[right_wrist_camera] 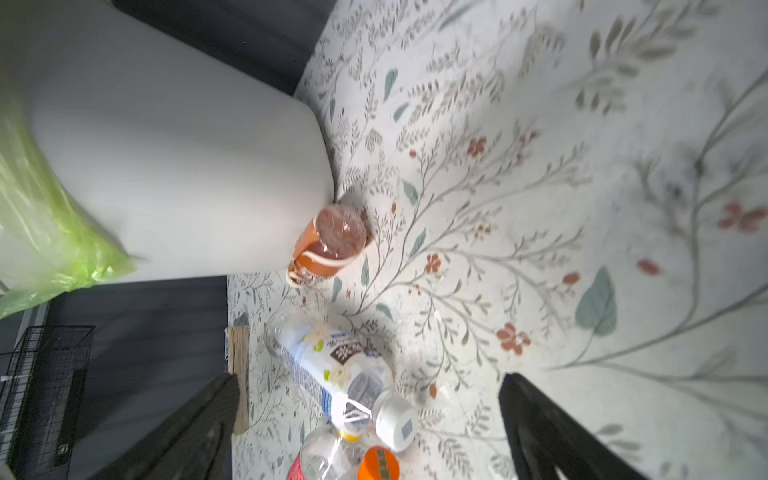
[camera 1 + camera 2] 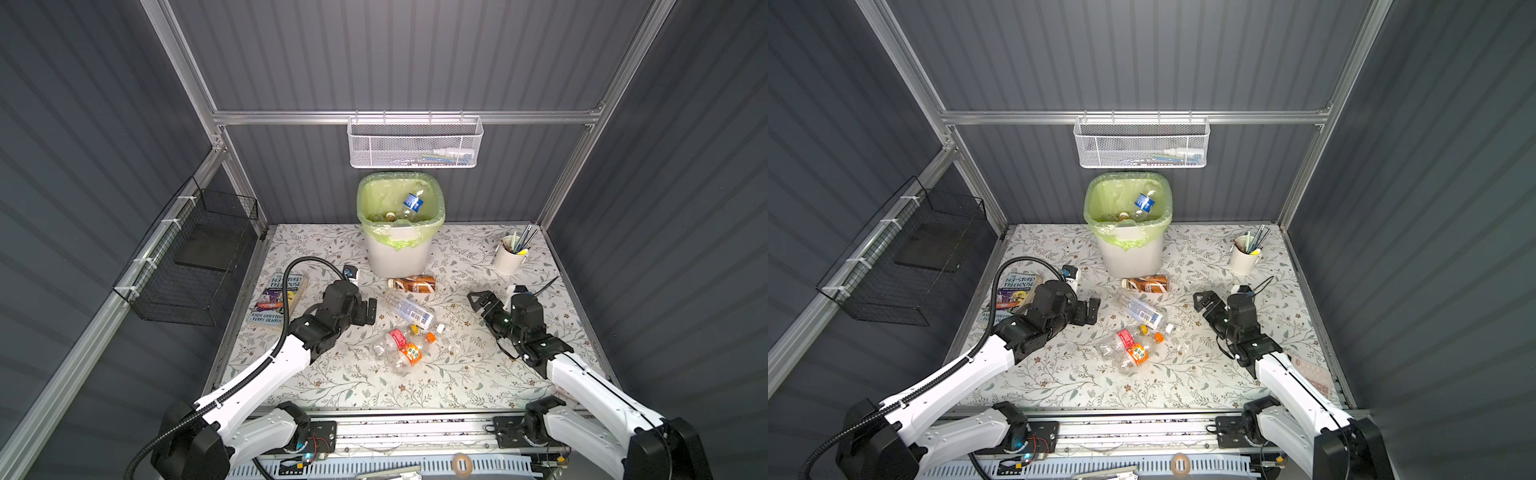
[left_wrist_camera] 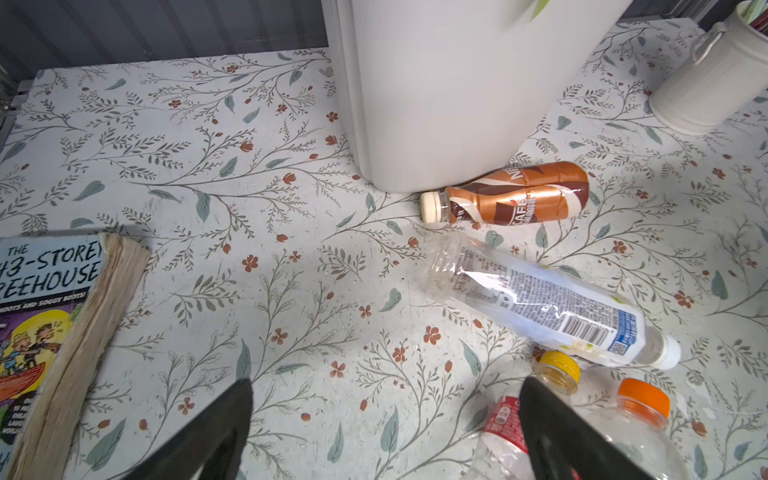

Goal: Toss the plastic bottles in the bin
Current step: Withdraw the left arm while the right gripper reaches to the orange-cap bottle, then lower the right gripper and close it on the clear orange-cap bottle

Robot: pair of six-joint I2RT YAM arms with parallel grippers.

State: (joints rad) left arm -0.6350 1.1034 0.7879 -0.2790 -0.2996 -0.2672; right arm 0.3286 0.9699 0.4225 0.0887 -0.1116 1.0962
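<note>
Left gripper and right gripper gape empty; bin partly hides brown bottle.

Loose bottles flat before the green-lined white bin, perhaps two inside.

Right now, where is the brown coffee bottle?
In both top views the brown coffee bottle lies sideways at the foot of the bin, mid-table, just behind the long clear bottle.

Four bottles lie on the table, two more in the bin; one book, one cup
</note>
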